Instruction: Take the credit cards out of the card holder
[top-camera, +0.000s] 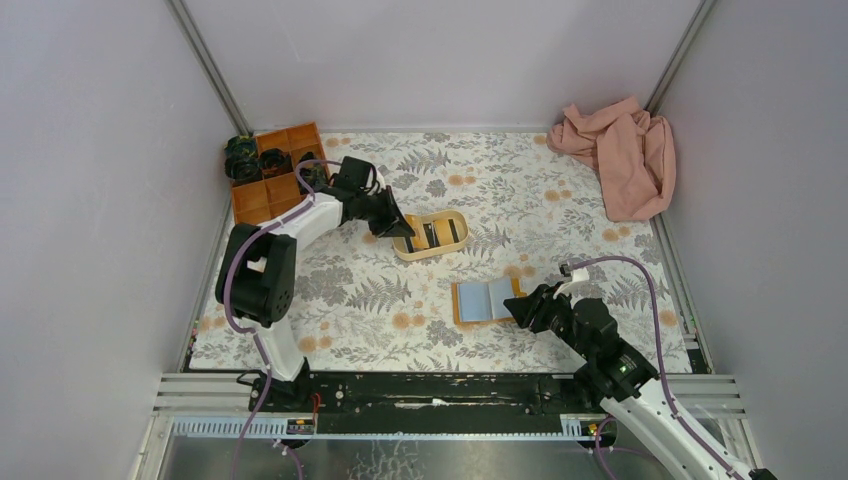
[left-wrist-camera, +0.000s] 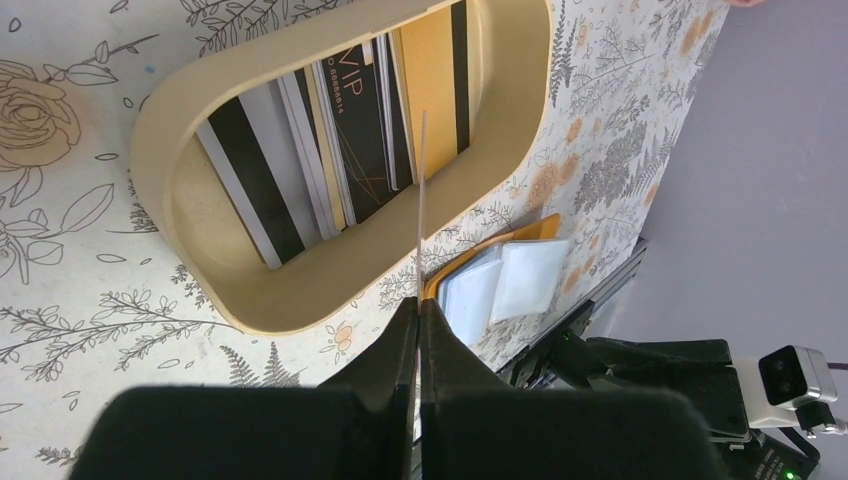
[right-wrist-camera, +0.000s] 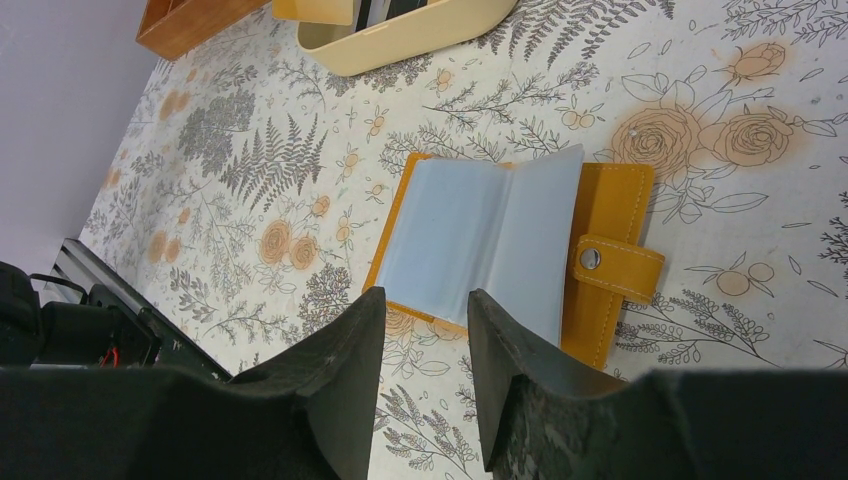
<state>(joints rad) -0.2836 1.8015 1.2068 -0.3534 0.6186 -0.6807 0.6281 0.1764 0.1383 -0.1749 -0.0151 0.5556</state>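
I count several cards (left-wrist-camera: 360, 120) in the beige tray (left-wrist-camera: 180, 120); my left gripper (left-wrist-camera: 420, 305) pinches another card (left-wrist-camera: 422, 200) above it. The card holder (right-wrist-camera: 610, 200) lies open just ahead of my parted, empty right gripper (right-wrist-camera: 425, 300) (visible sleeves look bare), so I judge it nearly done.

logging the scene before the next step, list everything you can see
holder: one, orange with pale blue sleeves, lying open on the mat
tray: one, beige, oval, mid mat
cards: several, black, white and gold, in the tray
card: one, seen edge-on, pinched by the left hand at the tray
box: one, orange, compartments, far left corner
dark items: a few, black, in the box
cloth: one, pink, crumpled, far right corner
mat: one, floral, covers the table
left hand: one, black, shut on the card
right hand: one, black, open, by the holder's near edge
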